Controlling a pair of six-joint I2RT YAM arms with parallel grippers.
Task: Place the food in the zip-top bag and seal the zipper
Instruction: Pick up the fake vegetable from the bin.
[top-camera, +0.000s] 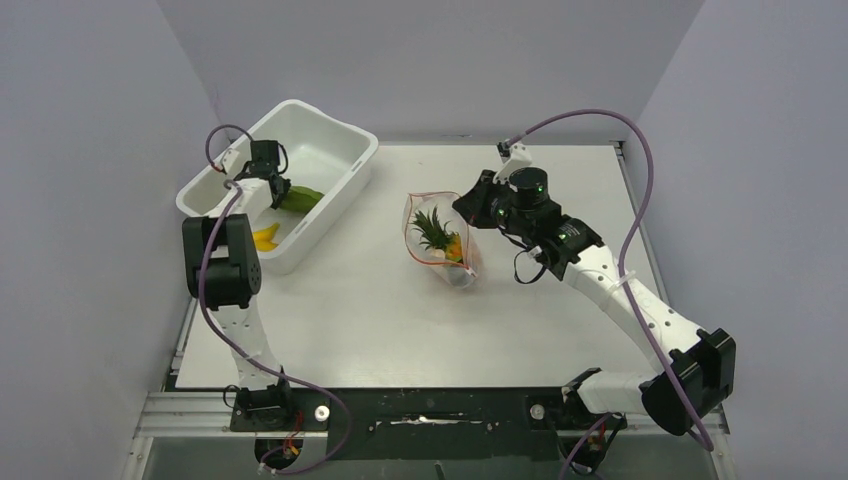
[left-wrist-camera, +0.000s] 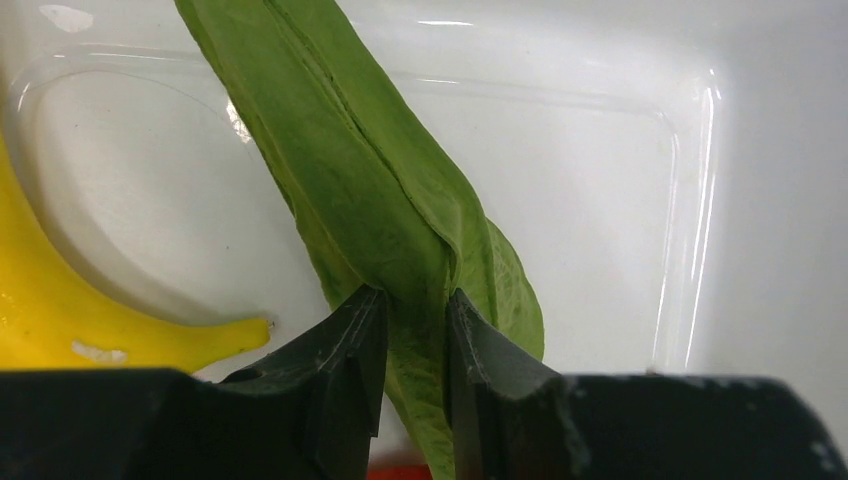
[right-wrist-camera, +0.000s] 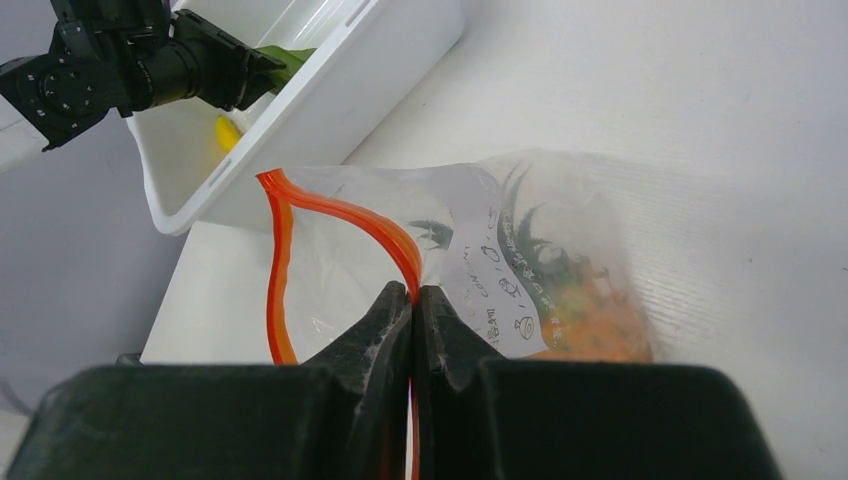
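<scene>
tub (top-camera: 345, 140) at 10 o'clock, left gripper (left-wrist-camera: 412, 340) pinching leaf (left-wrist-camera: 370, 180) inside, banana (left-wrist-camera: 60, 310) beside, right gripper (right-wrist-camera: 412, 300) squeezing zipper (right-wrist-camera: 340, 212) edge, bag (right-wrist-camera: 470, 230) mid-table, mouth open, pineapple (top-camera: 436, 232) inside, bare table (top-camera: 400, 330) toward 6 o'clock

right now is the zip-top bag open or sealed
Open: on the zip-top bag the zipper gapes in a loop, right gripper pinching one lip.
</scene>
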